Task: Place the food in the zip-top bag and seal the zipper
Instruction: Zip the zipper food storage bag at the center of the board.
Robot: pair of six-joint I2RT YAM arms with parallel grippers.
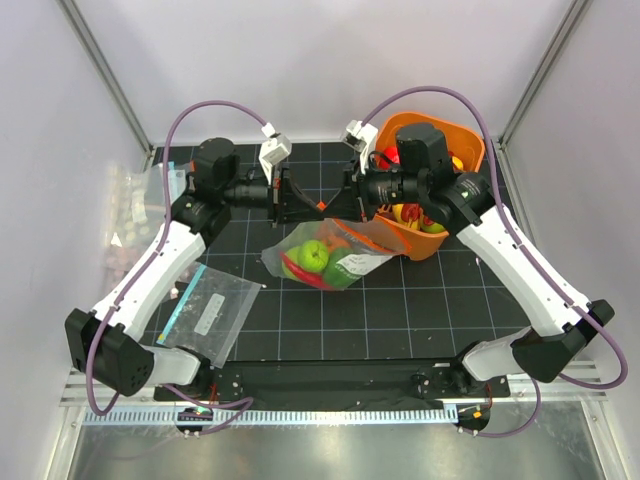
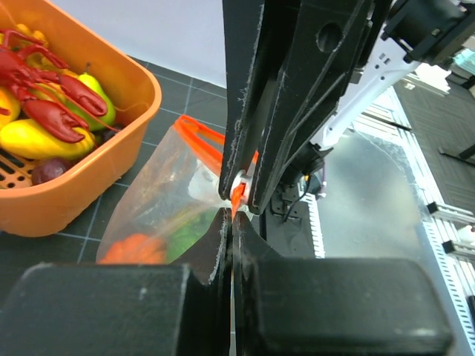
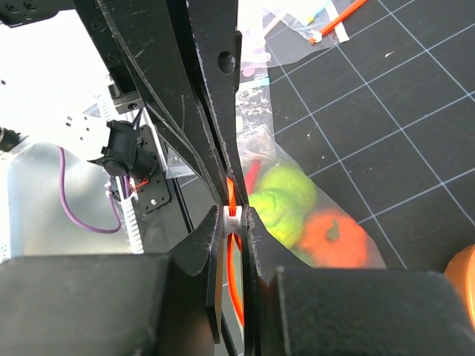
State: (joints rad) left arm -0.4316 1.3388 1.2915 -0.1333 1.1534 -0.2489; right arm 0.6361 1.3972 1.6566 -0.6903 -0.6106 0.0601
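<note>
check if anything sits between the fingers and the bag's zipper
The zipper's small white slider does, in the right gripper. The left gripper and the right gripper are both pinched on the zipper of the zip-top bag, tip to tip, with the bag's edge between the left fingers and the white slider between the right ones.

The left arm and the right arm both reached up from their bases and bent inward at the elbow, with their wrists roughly level and pointed at each other. Their jaws met almost tip to tip over the middle of the surface, each pair pressed closed on the zipper.
</note>
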